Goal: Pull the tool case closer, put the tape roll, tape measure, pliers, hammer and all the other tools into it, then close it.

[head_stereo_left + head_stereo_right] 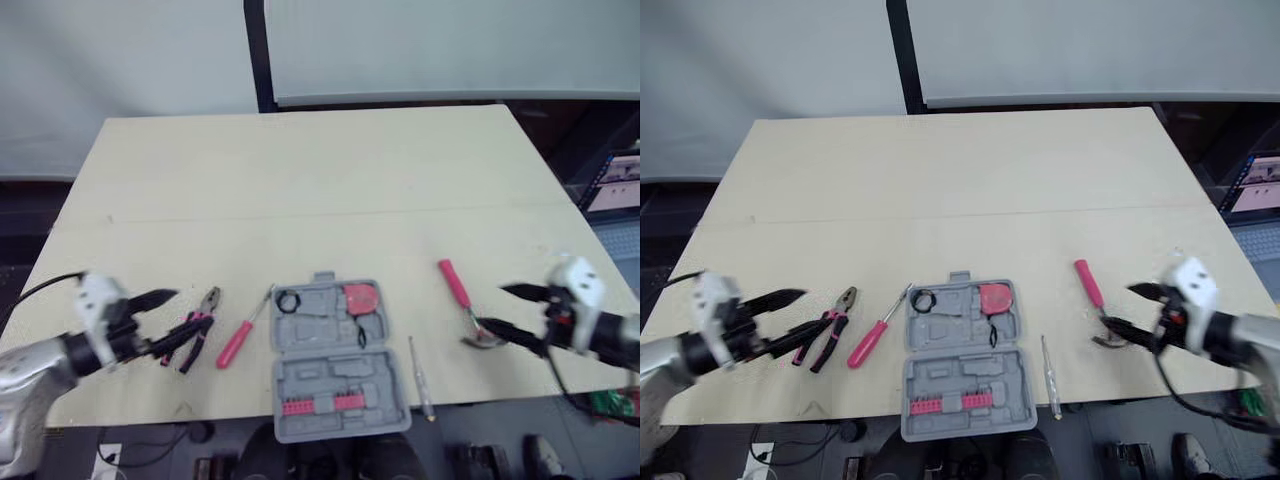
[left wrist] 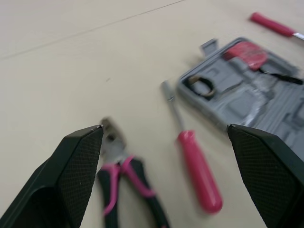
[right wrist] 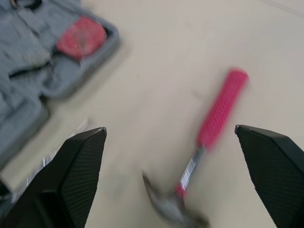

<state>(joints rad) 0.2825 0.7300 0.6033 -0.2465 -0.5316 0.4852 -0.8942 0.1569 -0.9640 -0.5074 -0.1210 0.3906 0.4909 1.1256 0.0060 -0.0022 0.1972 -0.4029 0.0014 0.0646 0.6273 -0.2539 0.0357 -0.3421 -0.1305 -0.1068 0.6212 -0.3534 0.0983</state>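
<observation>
Though already opened flat, far from packed: grey tool case (image 1: 338, 360) near the front edge of the table (image 1: 300, 170), midway between the two arms, insides facing up. Holds a red tape measure (image 1: 361, 297) in the far half toward the right, a black tape roll (image 1: 289, 301) in the far left corner, and a row of pink bits (image 1: 322, 405) in the near half.

Just left of it on the tabletop, a pink-handled screwdriver (image 1: 243, 335), laid aslant with the shaft tip close to the case's far left corner. Farther left, black-and-pink pliers (image 1: 195, 335), nose pointing away from the robot. Just right of the near half, a thin screwdriver (image 1: 421, 377) — lying lengthwise, apart from the case wall. Well to the right, a hammer (image 1: 462, 300), pink grip pointing away, steel head nearest the front edge.

Left gripper (image 2: 165, 127) spread wide and empty, hanging well above the pliers; not touching them. Right gripper (image 3: 171, 128) likewise spread wide and empty, well above the hammer — not in contact with it.
</observation>
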